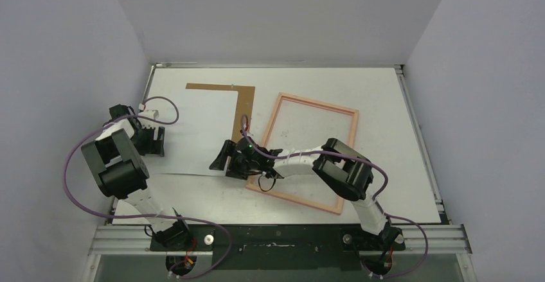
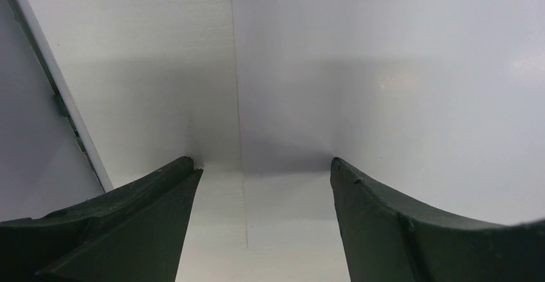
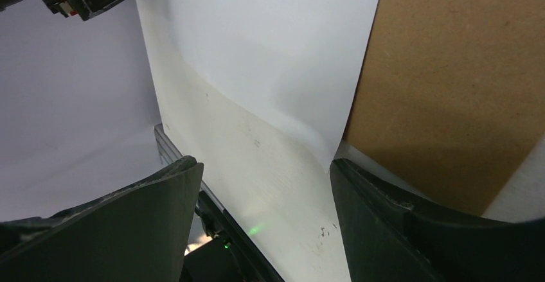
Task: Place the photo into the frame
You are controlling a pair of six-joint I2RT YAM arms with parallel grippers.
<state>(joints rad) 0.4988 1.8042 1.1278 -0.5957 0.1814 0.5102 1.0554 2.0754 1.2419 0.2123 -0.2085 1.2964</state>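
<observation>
The photo [image 1: 193,134] lies white side up on the table, left of the pink frame [image 1: 350,142], which lies flat with its pane showing the table. My left gripper [image 1: 157,142] stands open at the photo's left edge. In the left wrist view that edge runs up between the fingers [image 2: 160,218], with the photo [image 2: 385,70] on the right and nothing gripped by the left gripper [image 2: 260,163]. My right gripper [image 1: 220,158] is open at the photo's near right corner. In the right wrist view the photo [image 3: 276,51] stretches far ahead of the right gripper [image 3: 263,163].
A brown backing panel [image 1: 243,112] lies under the photo, showing as an L along its far and right sides, also in the right wrist view [image 3: 450,70]. The right arm [image 1: 340,166] reaches across the frame. A rail [image 1: 276,237] lines the table's near edge.
</observation>
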